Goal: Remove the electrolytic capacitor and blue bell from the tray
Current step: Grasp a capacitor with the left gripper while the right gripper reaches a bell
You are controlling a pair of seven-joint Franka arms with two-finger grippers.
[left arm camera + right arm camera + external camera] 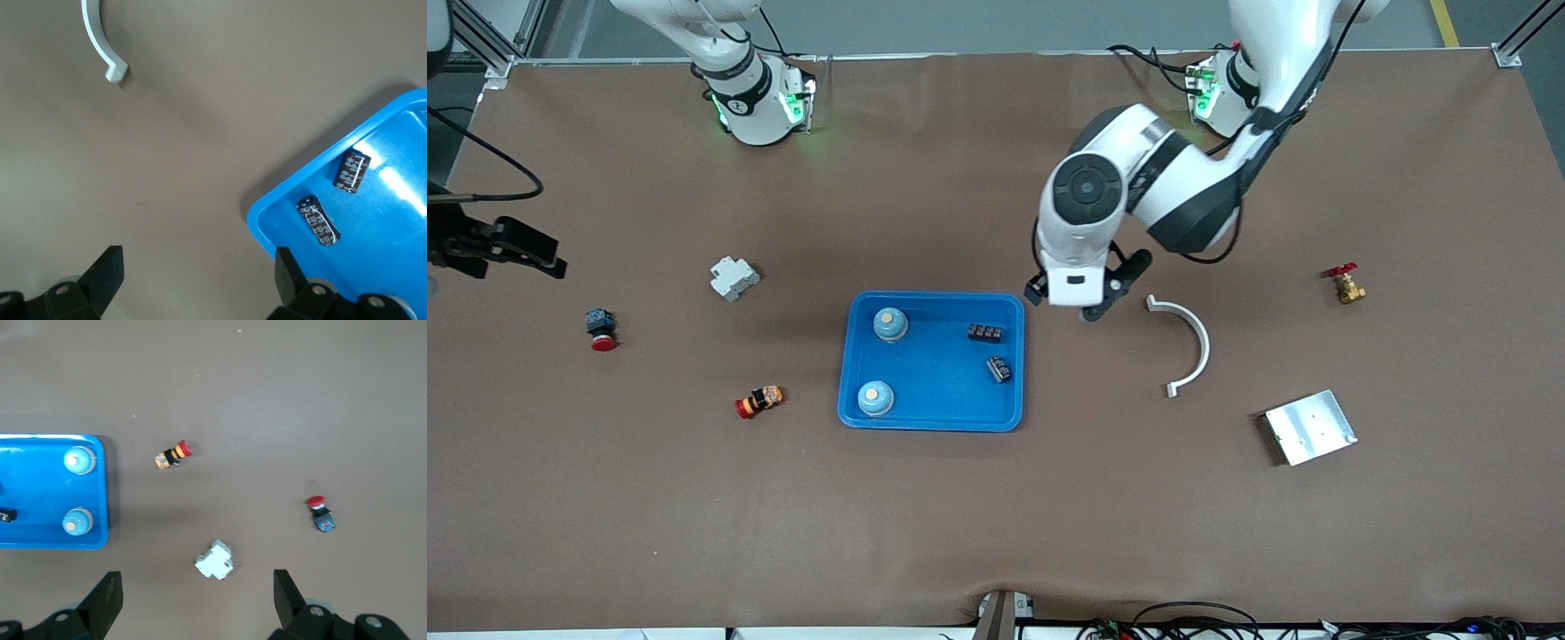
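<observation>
blue bells [890, 324] in tray [930, 420], fingers [107, 270] apart

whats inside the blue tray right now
The shallow bright-blue plastic tray holds two round blue bells and two dark cylindrical capacitors. Nothing covers its floor.

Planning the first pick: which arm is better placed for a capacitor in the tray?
Left, probably. Its open end effector hangs beside the tray corner near both capacitors; the right end effector is off toward the table's end.
</observation>
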